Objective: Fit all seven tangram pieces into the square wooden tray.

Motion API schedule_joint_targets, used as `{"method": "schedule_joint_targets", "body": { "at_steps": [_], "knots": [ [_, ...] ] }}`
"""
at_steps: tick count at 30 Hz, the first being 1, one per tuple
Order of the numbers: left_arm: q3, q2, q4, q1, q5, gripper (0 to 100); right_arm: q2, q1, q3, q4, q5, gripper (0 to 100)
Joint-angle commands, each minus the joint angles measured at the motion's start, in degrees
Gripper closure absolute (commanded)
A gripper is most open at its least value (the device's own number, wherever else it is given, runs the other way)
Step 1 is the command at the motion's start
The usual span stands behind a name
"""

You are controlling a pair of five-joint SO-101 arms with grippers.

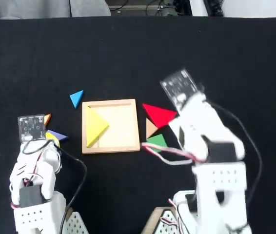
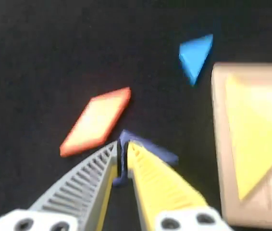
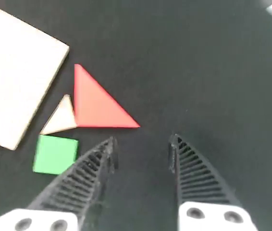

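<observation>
Left gripper [image 2: 122,150] shut and empty above the dark blue piece [image 2: 151,149] just outside the wooden tray [image 1: 109,102], right gripper [image 3: 143,141] spread beyond the tray's opposite side: likely risk, too thin a hold would let the piece twist or drop.

Looking at a matte black table [image 1: 128,53] stretching right across, side to side. Peeking over its far edge: a grey slab [image 1: 40,7] of something on one side, a tangle of dark cables [image 1: 143,6] in the middle, a white surface [image 1: 260,7] at the other corner.
</observation>
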Motion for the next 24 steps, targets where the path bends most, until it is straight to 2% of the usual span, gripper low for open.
{"method": "schedule_joint_targets", "body": {
  "at_steps": [1, 4, 11, 18, 24],
  "knots": [
    [-0.13, 0.35, -0.62, 0.84, -0.79, 95, 11.47, -2.29, -9.27, 0.35, 0.79, 81.8],
    [0.75, -0.79, -0.79, 0.84, -0.88, 95, 18.15, -3.78, -12.97, 2.99, 7.03, 80.3],
    [1.36, -0.88, -1.93, 0.84, -1.14, 95, 30.2, -5.36, -18.15, 5.19, 20.22, 60.3],
    [1.36, -0.88, -1.93, 0.84, -1.14, 95, 43.91, -5.27, -23.87, 3.52, 24.88, 60.6],
    [1.36, -0.88, -2.02, 0.84, -1.14, 95, 56.92, -5.27, -29.76, 7.3, 31.03, 60.5]
  ]
}}
